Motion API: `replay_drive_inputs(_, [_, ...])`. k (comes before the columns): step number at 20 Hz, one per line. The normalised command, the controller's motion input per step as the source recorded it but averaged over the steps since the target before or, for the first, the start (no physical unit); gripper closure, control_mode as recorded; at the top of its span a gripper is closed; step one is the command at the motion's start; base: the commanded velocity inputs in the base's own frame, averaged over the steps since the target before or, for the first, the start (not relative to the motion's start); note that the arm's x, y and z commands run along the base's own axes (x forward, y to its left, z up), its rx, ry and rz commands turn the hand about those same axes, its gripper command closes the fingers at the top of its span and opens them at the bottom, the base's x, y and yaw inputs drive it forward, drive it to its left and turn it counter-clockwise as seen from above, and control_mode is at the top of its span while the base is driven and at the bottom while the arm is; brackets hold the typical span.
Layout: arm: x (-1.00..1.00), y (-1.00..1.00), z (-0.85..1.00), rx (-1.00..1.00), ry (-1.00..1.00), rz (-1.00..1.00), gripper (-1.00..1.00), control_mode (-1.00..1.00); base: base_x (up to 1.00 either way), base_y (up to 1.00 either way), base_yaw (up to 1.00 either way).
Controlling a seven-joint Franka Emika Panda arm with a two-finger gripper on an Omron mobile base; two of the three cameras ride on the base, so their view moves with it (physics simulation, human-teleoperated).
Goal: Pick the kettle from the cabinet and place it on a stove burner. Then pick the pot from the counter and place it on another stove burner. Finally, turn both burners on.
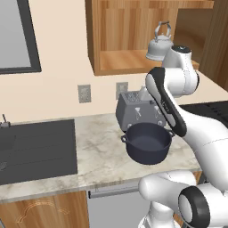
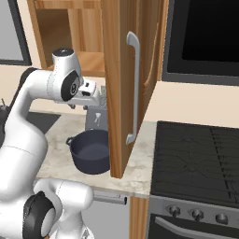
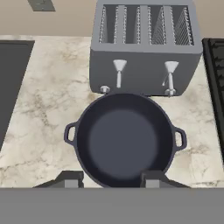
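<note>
Hovering: the gripper (image 3: 113, 180) hangs above the counter (image 1: 100, 151), looking straight down, with nothing between its tips.
Jaws: partly apart, the two fingertips (image 3: 70, 179) standing either side of the pot's near rim without touching it; judged, a spacing set for something narrow such as a rim or a handle.
Pot: the pot (image 3: 125, 139) sits lidless on the counter, directly in front of the toaster (image 3: 146, 48), its loop handles out to either side; the near wall is closest to the tips.
Toaster: backed against the wall, touching or just behind the pot, which leaves little room to reach the pot's far rim.
Kettle: the kettle (image 1: 160, 43) stands upright on the shelf of the cabinet (image 1: 120, 40), above the toaster and to its right, not yet moved.
Cabinet door: the cabinet door (image 2: 122, 88) hangs open toward the stove, so the shelf is reachable.
Stove burners: the stove burners (image 2: 200, 158) lie bare, to the right of the toaster.
Step, as judged: the pot comes first, so the hand must descend to grip the pot's near rim.
</note>
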Motion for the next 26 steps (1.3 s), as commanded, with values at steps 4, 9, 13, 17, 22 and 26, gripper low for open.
replay_drive_inputs(4, [-0.01,0.00,0.00,0.00,-0.02,0.00,-1.00,-1.00,0.00,0.00,0.00])
replay_drive_inputs(9, [-0.05,0.00,0.01,0.00,-0.08,0.00,-1.00,-1.00,0.00,0.00,0.00])
replay_drive_inputs(13, [-0.26,0.00,0.11,-0.04,-0.24,-0.03,-1.00,-1.00,0.00,0.00,0.00])
replay_drive_inputs(17, [-0.27,0.00,0.16,-0.03,-0.24,-0.08,-1.00,-1.00,0.00,0.00,0.00])
replay_drive_inputs(22, [-0.27,0.00,0.12,-0.04,-0.23,-0.10,-1.00,-1.00,0.00,0.00,0.00])
replay_drive_inputs(26, [-0.25,-0.03,0.20,-0.05,-0.24,-0.12,-1.00,-1.00,0.00,0.00,0.00])
